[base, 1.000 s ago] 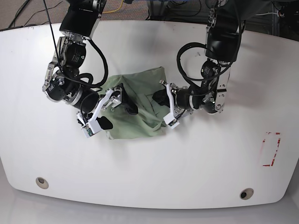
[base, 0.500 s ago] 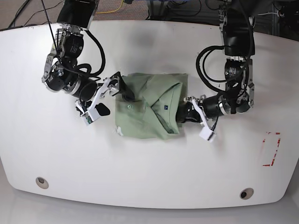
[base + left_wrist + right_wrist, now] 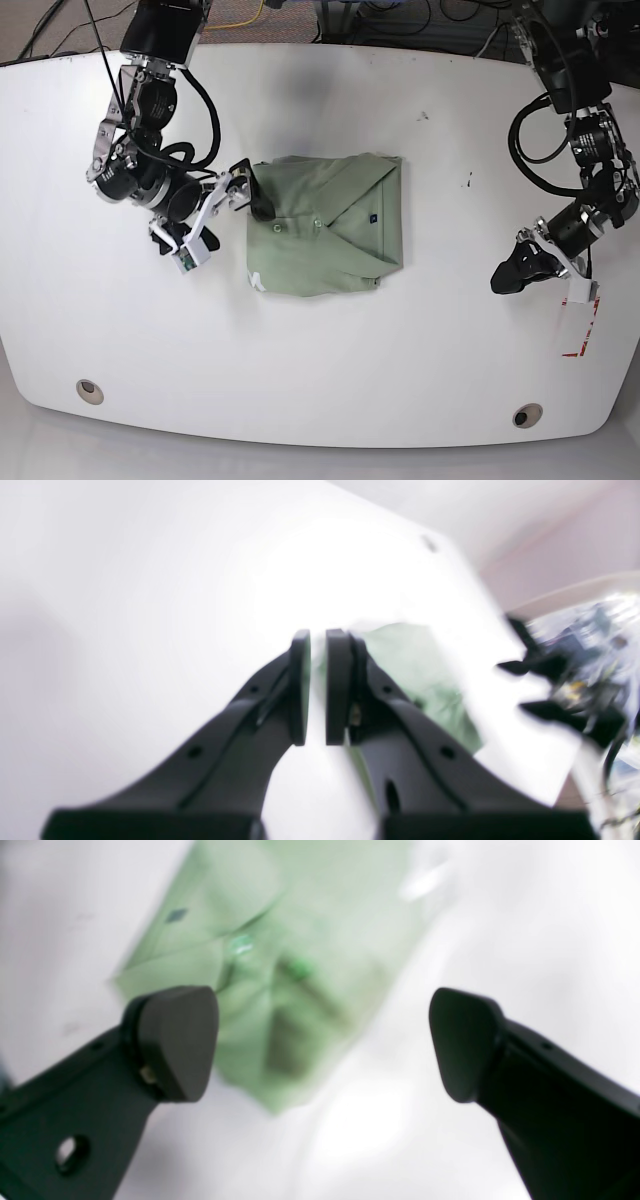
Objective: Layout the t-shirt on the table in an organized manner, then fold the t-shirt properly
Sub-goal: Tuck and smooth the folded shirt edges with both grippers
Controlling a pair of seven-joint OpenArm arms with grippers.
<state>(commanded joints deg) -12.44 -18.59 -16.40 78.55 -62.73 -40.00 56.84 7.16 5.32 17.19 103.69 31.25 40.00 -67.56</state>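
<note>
The pale green shirt (image 3: 325, 225) lies folded in a compact rectangle on the white table (image 3: 400, 380), collar and placket up. It also shows blurred in the right wrist view (image 3: 280, 940) and the left wrist view (image 3: 425, 680). My right gripper (image 3: 225, 222) is open and empty just left of the shirt's left edge; in its own view (image 3: 320, 1040) the jaws stand wide apart. My left gripper (image 3: 505, 275) is far right of the shirt and holds nothing; in its own view (image 3: 317, 640) the pads are nearly together.
A red tape rectangle (image 3: 580, 320) marks the table at the right, close to the left gripper. Two round grey grommets (image 3: 90, 390) (image 3: 527, 414) sit near the front edge. Cables lie beyond the table's far edge.
My left gripper has let go of the shirt's right side and moved far to the right. My right gripper has drawn back a little to the left. The shirt now lies flatter.
</note>
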